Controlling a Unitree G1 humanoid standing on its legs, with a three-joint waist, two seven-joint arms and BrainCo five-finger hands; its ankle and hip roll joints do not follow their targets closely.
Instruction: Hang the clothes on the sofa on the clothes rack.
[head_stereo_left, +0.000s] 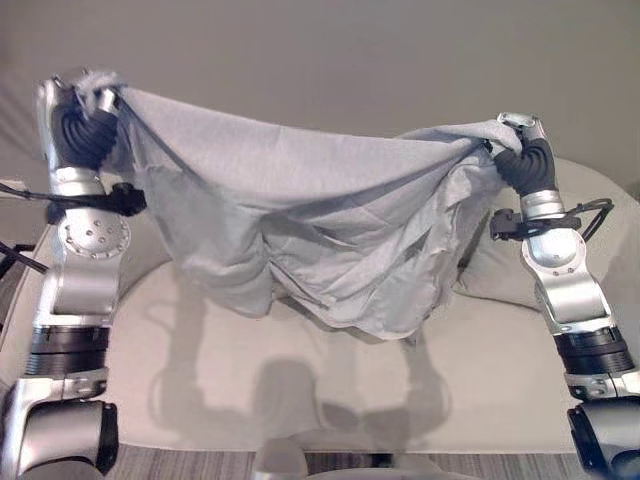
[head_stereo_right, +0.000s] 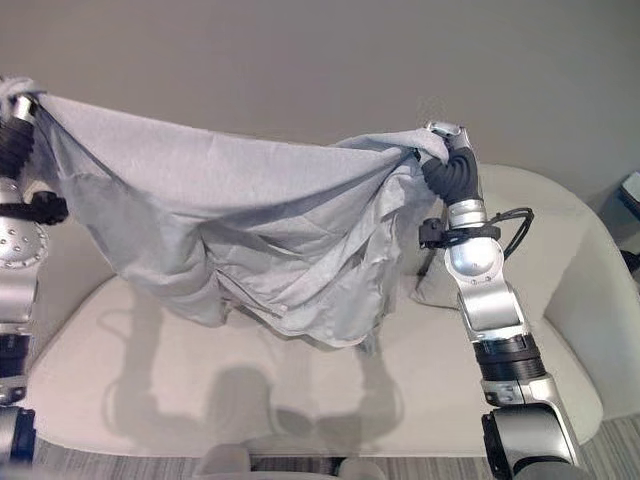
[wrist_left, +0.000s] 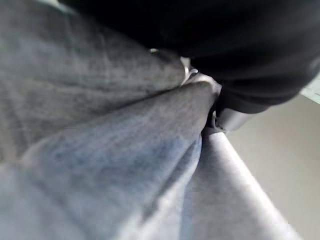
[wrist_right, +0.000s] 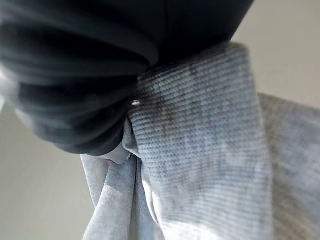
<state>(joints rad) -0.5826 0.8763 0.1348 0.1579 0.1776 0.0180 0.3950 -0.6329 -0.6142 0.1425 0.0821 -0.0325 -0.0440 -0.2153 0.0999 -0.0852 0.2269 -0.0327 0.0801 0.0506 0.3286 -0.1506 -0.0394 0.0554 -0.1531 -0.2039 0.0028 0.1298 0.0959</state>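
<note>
Hanging in the air between the two raised arms, the grey garment (head_stereo_left: 300, 230) is stretched out above the seat of the cream sofa (head_stereo_left: 300, 390), its lowest folds sagging toward the middle of the seat without clearly touching it. The left hand (head_stereo_left: 85, 100) has one upper corner of the cloth bunched in its curled fingers, and the right hand (head_stereo_right: 450, 150) is likewise closed on the opposite corner, near the sofa's right armrest. From the wrist views the fabric appears pinched tight against each dark cover, though the fingers themselves are mostly hidden.
</note>
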